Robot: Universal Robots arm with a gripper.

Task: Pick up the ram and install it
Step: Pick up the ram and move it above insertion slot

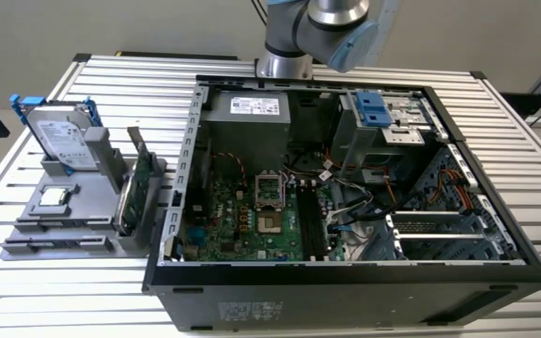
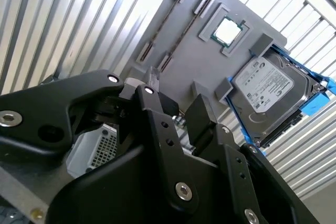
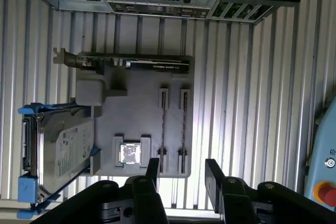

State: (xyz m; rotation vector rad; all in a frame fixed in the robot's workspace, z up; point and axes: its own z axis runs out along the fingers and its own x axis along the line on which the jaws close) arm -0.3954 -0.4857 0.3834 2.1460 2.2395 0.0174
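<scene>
Two ram sticks stand on edge side by side in slotted holders on the grey fixture [image 3: 142,108]. They show as thin lines, the ram [image 3: 184,127] and its neighbour [image 3: 163,127] in the first wrist view, and again the ram [image 2: 186,30] in the second wrist view. In the exterior view the ram [image 1: 64,224] sits at the fixture's near end. My gripper [image 3: 182,174] hangs open well above the fixture with nothing between its black fingers [image 3: 153,169]. In the second wrist view the gripper [image 2: 176,95] is over the fixture's edge.
The fixture also carries a hard drive in a blue frame [image 1: 64,137], a processor chip [image 1: 54,197] and a green expansion card [image 1: 132,193]. The open computer case [image 1: 177,232] lies at the exterior view's right of it, with black memory slots [image 1: 313,225] on its motherboard. The robot arm [image 1: 322,28] rises behind the case.
</scene>
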